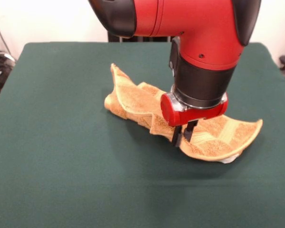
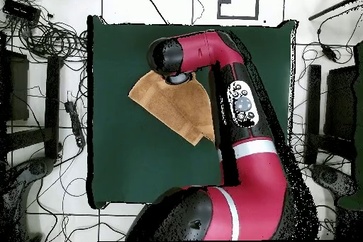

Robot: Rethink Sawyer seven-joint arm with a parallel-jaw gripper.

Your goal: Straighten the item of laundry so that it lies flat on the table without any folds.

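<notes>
near: bare table [image 1: 85,190] | towel [image 1: 133,102] rumpled, right part lifted | gripper [image 1: 184,134] fingers pinch its near edge | I pull low, rightwards, slowly, without tearing folds tighter

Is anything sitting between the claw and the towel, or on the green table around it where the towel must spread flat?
Nothing visible. The claw is already down on the rumpled orange towel, and the green table around it shows only bare cloth. The arm hides part of the towel from overhead.
</notes>
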